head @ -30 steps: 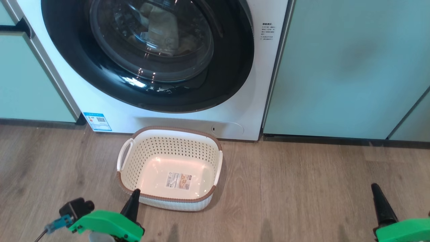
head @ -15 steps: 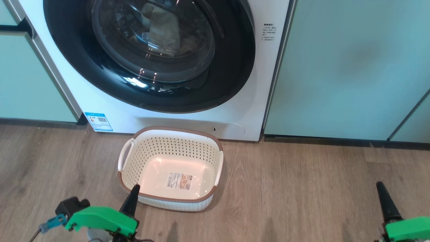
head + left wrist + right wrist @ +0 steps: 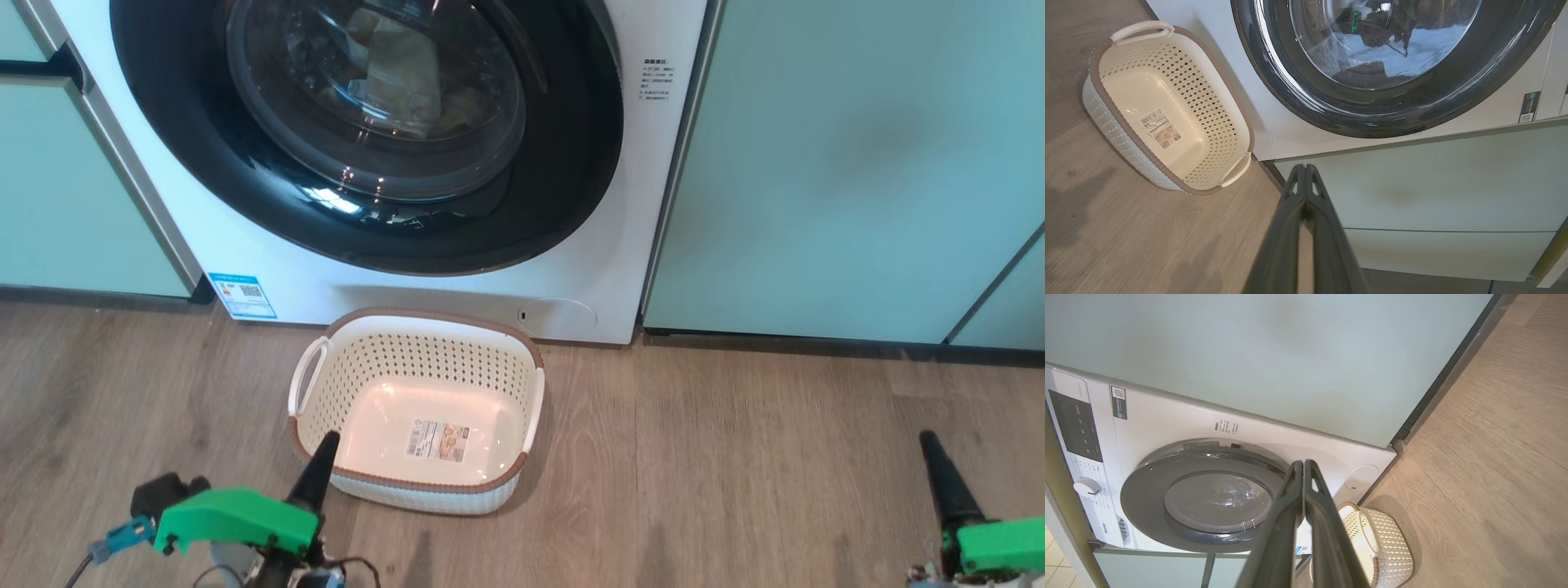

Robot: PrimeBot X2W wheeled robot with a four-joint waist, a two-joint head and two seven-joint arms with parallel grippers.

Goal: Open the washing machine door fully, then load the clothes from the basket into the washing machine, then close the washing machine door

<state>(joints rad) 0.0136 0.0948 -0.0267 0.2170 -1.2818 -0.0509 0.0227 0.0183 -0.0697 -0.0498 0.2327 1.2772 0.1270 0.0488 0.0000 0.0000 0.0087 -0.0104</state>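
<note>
- Head view: left gripper (image 3: 326,447) was pinched closed and empty; right gripper (image 3: 931,451) was the same.
- Left tip overlapped the near rim of the basket (image 3: 424,314); contact could not be judged.
- Basket stood bare on the floor (image 3: 735,457), just before the washing machine (image 3: 269,261).
- Washing machine door (image 3: 563,163) sat flush; the clothes (image 3: 400,73) were probably behind its glass, though reflections interfered.
- Risk: a left-arm swing could knock the basket, and an unlatched door could spring open.
- Both arms were low and well apart, fingers pointing at the machine.
</note>
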